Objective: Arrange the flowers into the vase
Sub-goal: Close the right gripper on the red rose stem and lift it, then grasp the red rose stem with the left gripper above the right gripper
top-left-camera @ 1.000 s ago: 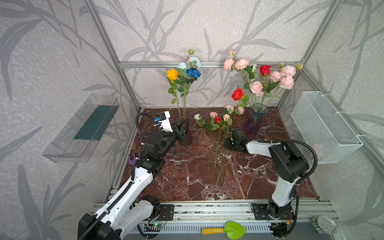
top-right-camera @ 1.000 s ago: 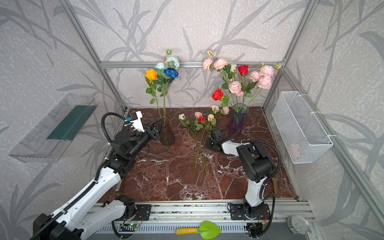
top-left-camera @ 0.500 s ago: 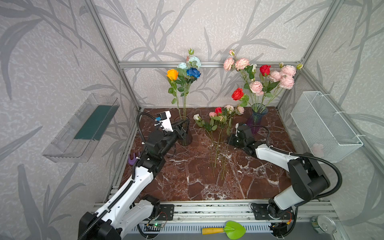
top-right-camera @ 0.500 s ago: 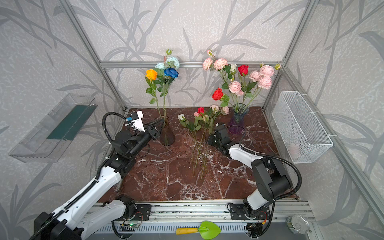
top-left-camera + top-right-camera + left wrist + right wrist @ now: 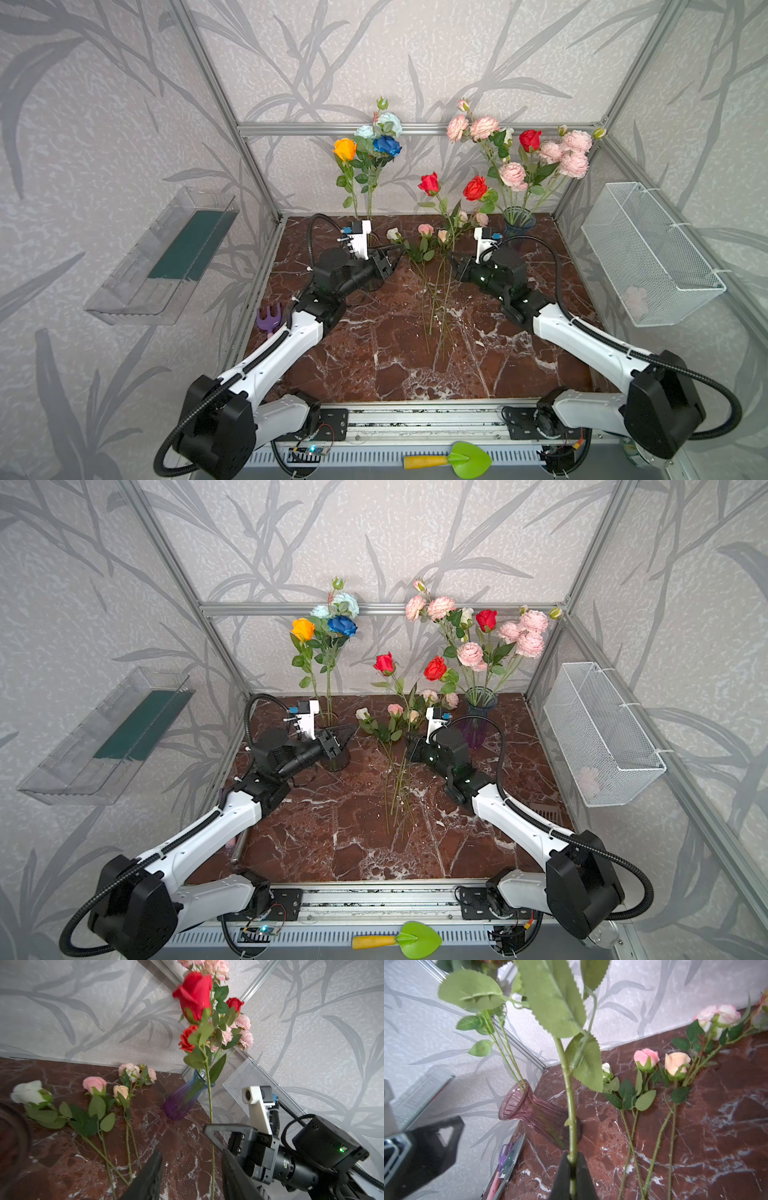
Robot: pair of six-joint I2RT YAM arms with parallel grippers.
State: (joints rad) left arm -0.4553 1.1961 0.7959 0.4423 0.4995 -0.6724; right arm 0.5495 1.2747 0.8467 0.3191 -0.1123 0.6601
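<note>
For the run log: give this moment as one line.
right gripper: shut on red rose stem, upright | left gripper: open, empty | loose flowers: lying on table

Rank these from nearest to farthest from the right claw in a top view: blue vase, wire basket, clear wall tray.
1. Blue vase, just behind the right claw.
2. Wire basket, right wall.
3. Clear wall tray, left wall.
</note>
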